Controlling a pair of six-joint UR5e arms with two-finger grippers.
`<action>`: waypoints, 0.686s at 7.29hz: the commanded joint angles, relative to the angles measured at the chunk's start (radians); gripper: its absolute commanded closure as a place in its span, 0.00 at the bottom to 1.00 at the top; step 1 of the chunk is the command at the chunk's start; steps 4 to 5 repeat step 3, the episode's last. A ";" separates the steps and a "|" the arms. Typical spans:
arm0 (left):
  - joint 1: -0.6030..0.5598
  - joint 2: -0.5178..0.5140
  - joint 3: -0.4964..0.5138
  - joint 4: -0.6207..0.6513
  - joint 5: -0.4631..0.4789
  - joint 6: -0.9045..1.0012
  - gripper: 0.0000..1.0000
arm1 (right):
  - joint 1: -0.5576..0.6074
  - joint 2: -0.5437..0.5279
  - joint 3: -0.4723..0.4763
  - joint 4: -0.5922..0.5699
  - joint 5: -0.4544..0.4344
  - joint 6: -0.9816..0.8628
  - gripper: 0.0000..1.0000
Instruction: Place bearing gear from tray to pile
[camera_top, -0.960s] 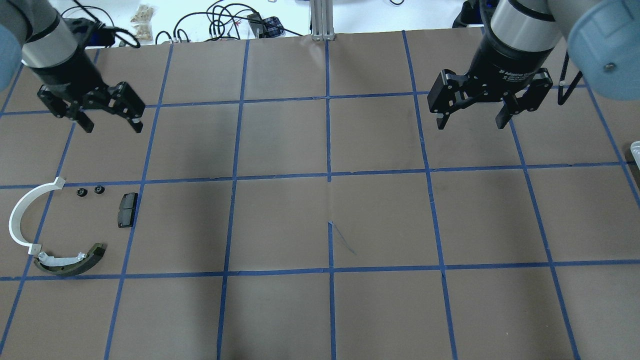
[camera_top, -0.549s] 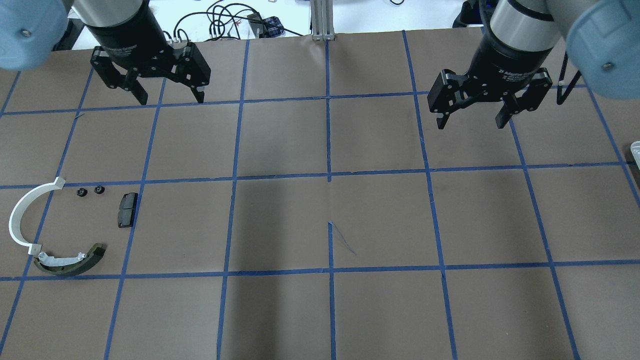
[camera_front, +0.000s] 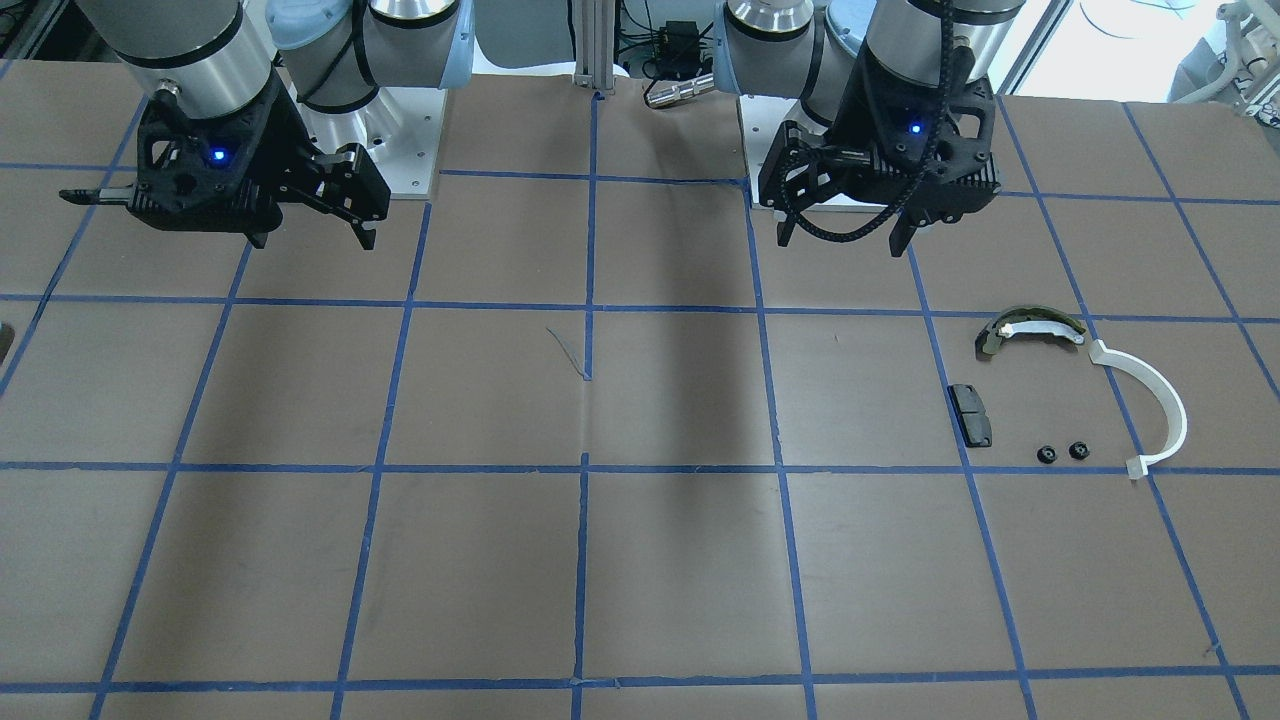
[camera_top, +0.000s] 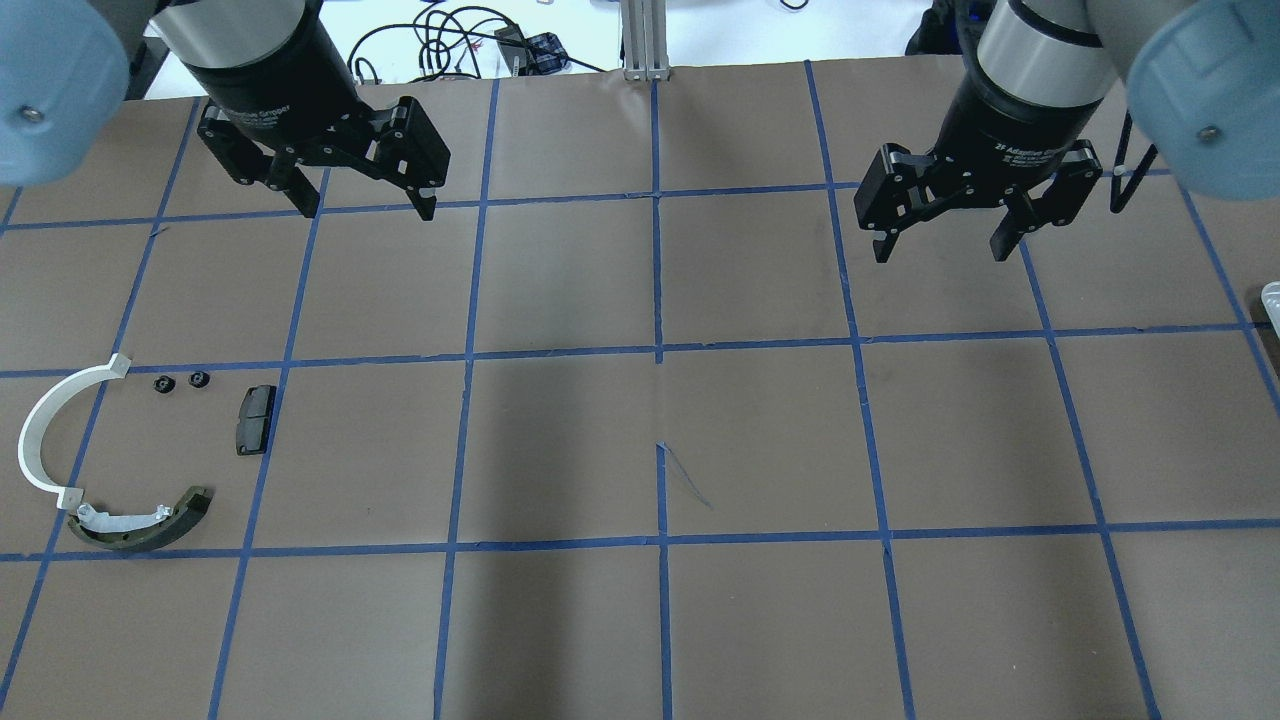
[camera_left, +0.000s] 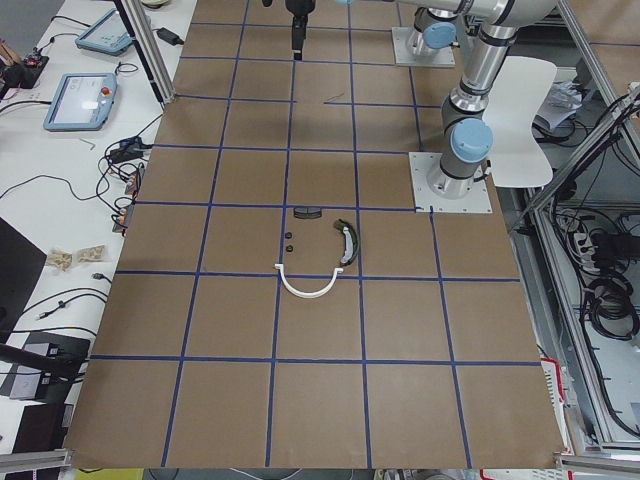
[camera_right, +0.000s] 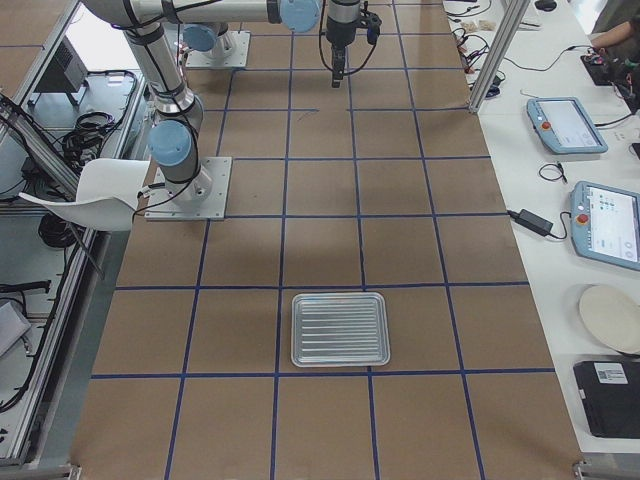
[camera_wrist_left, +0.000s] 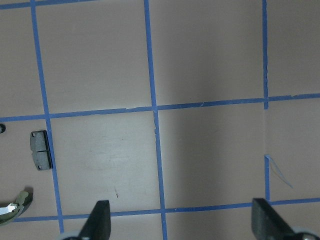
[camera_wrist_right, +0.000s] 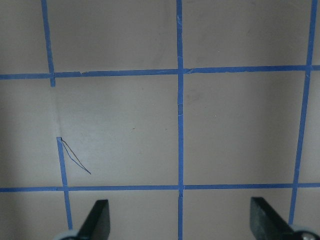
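A: Table (camera_top: 760, 440) surface?
B: Matt brown paper, slightly creased; smooth blue tape (camera_top: 658, 280) lines.
A: Tray (camera_right: 339, 329)?
B: Ribbed bare metal, dull sheen.
A: Parts?
B: Strip (camera_top: 25, 440) smooth white plastic. Pad (camera_top: 255, 420) matt black. Shoe (camera_top: 135, 542) dull olive, pale metal inner.

1. A table covered in brown paper (camera_top: 560, 450), divided into squares by blue tape lines.
2. A thin loose strand of blue tape on the paper, just beside the middle tape line.
3. A silver aluminium profile post (camera_top: 645, 40) at the table's far edge, with tangled black cables (camera_top: 450, 35) near it.
4. On the white side bench: a blue-framed touch pendant (camera_right: 566, 125), a second blue-framed pendant (camera_right: 606, 224), a black power brick (camera_right: 530, 222), a round beige disc (camera_right: 610, 318) and a black labelled box (camera_right: 606, 398).
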 joint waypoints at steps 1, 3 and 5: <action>0.000 0.015 -0.043 0.004 -0.009 0.003 0.00 | 0.000 -0.001 0.000 -0.002 -0.004 0.000 0.00; 0.003 0.032 -0.063 0.020 -0.008 0.011 0.00 | 0.000 0.002 0.003 0.003 -0.006 0.001 0.00; 0.003 0.032 -0.063 0.020 -0.008 0.011 0.00 | 0.000 0.002 0.003 0.003 -0.006 0.001 0.00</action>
